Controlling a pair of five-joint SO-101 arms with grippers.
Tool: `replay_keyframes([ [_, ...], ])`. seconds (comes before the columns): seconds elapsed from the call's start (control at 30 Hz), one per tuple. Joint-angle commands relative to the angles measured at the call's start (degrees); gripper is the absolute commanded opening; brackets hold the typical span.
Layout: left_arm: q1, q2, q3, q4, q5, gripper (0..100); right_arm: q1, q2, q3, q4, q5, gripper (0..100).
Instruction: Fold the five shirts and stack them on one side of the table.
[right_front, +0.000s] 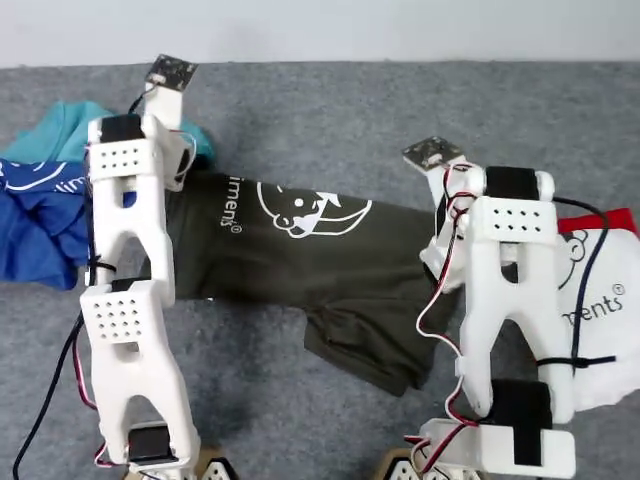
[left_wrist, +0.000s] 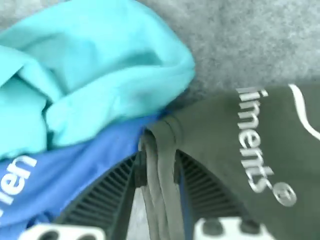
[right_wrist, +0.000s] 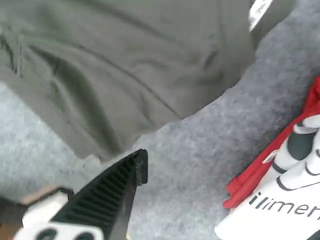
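Arms stretched forward, left pincer closing on dark green shirt, right pincer agape, empty

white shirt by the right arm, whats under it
A red shirt lies under the white shirt, its edge peeking out on the grey table. How far it runs beneath, or whether more lies there, is covered.
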Motion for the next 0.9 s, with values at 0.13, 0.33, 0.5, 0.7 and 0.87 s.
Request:
replay_keyframes([
  [0.13, 1.41, -5.01, -9.36, 11.78, 2.46, 9, -5.76, -11.30, 8.44, -1.27, 16.35, 53.3],
  [0.33, 9.58, -16.35, 11.91, 11.69, 2.37, 9, -13.41, -22.99, 27.16, -9.80, 20.66, 53.3],
  [0.5, 15.38, -21.54, 32.75, 9.14, 2.29, 9, -23.25, -30.73, 34.11, -6.46, 19.43, 53.3],
  [0.7, 17.41, -26.55, 42.86, 4.48, 2.29, 2, -24.40, -34.15, 37.89, -9.45, 18.90, 46.6],
  [0.87, 19.96, -29.89, 45.41, 4.84, 0.70, 2, -24.48, -34.15, 41.32, -12.44, 18.90, 31.6],
])
